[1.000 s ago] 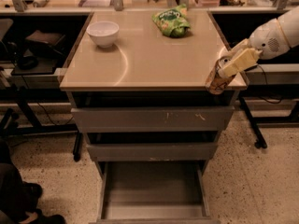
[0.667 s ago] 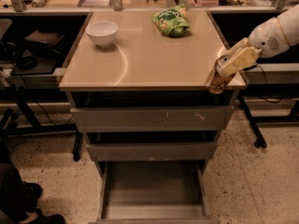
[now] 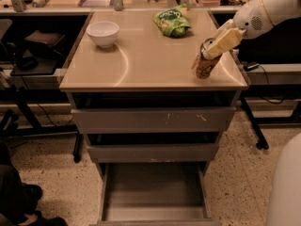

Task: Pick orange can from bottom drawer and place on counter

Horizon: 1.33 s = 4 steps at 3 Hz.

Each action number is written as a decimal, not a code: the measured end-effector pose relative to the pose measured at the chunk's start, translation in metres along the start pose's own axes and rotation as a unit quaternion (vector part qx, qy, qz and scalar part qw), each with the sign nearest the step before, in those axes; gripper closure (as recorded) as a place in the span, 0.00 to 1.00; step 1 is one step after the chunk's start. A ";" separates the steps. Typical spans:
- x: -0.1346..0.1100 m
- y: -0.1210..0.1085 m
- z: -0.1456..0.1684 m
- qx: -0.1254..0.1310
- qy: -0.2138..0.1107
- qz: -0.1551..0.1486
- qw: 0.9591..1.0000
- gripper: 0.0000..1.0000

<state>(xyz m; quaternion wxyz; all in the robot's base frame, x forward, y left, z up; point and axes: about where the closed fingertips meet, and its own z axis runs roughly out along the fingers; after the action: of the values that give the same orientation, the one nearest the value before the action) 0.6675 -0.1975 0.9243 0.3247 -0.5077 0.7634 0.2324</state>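
Observation:
The orange can is tilted over the right front part of the beige counter, with its base at or just above the surface. My gripper comes in from the upper right on a white arm and is shut on the can's silver top end. The bottom drawer is pulled open below the cabinet, and its grey floor is bare.
A white bowl stands at the counter's back left. A green snack bag lies at the back middle. The two upper grey drawers are slightly open. Dark tables and cables flank the cabinet on both sides.
My gripper has carried the can left and inward, from over the counter's right edge to above its right front surface.

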 end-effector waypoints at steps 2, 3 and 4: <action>0.007 -0.022 0.037 -0.008 0.027 0.024 0.999 1.00; 0.005 -0.022 0.035 -0.007 0.027 0.025 0.999 1.00; 0.001 -0.029 0.039 0.002 0.019 0.025 1.000 0.81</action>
<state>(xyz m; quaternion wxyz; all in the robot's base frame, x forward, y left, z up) 0.7038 -0.1822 0.8963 0.3052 -0.4920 0.7823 0.2296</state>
